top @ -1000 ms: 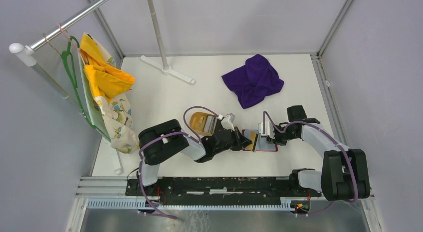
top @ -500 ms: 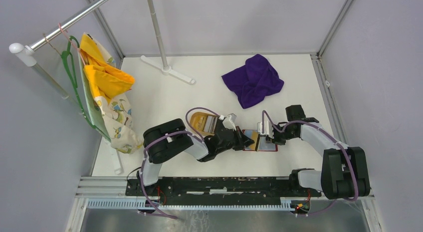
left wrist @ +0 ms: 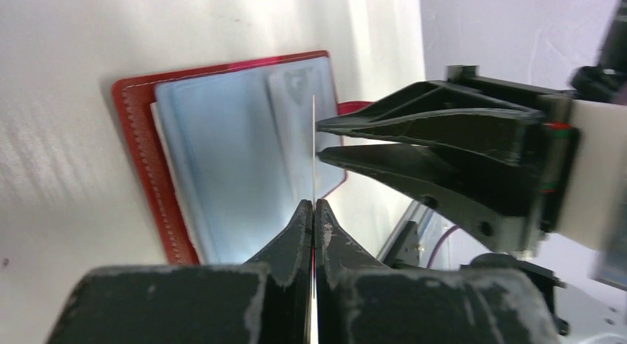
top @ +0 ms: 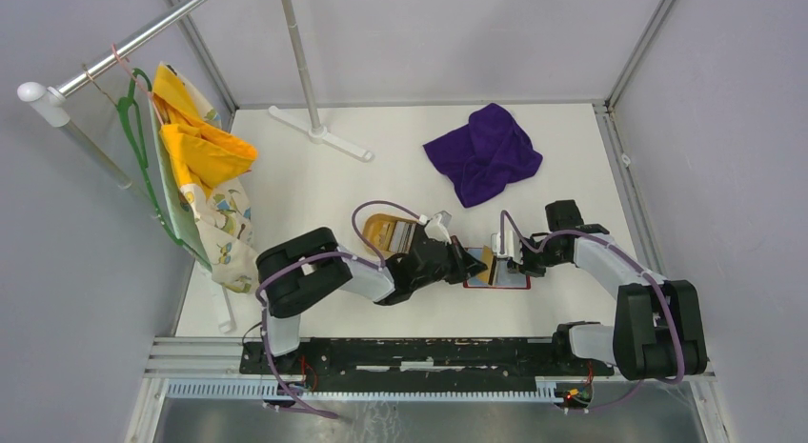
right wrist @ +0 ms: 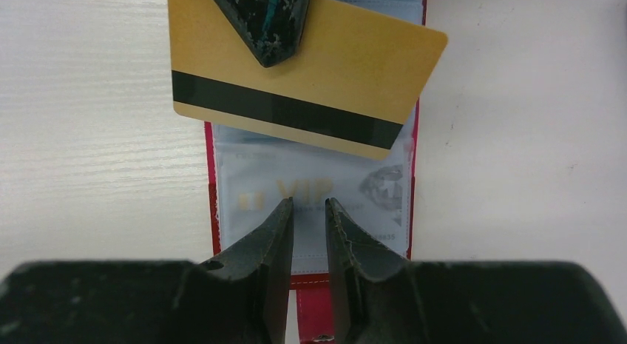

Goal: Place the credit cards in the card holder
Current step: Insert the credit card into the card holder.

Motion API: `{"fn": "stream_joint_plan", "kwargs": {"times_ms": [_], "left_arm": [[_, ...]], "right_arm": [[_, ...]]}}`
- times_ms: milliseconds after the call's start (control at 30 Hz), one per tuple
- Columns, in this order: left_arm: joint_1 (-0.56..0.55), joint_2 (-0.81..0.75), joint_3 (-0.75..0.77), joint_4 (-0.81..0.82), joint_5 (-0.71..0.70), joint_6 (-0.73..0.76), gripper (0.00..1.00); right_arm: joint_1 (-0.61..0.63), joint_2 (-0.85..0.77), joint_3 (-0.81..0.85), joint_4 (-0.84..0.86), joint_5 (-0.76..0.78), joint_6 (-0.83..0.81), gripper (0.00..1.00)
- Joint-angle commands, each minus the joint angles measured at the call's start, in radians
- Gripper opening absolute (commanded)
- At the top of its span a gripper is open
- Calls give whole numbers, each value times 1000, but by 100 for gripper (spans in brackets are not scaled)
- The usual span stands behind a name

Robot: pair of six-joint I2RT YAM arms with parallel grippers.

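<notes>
Table (top: 381, 176) | left end effector (left wrist: 314, 205) grips gold card (right wrist: 340, 55) | right end effector (right wrist: 309, 203) parted | stripe (right wrist: 288, 115): right wrist and top external

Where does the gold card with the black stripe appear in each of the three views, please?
Top external: gold card, mid-frame, just right of centre.
Left wrist: edge-on thin line rising from the left pincer.
Right wrist: top centre, stripe showing.
Shared landmark: red card holder beneath it.
</notes>
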Motion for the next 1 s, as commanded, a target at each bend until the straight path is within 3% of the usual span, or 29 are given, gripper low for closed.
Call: {"fn": "stream_joint_plan", "kwargs": {"times_ms": [0,667,967], "left_arm": [[0,-107,13,-30,-14,17,2],[16,19,65,-34,18,-103,2],[16,-1,22,-29,-9,-114,2]], "right_arm": [[10,24,1,-16,66,3,28],[15,26,1,-16,76,5,28],[18,30,1,-15,78,6,28]]}}
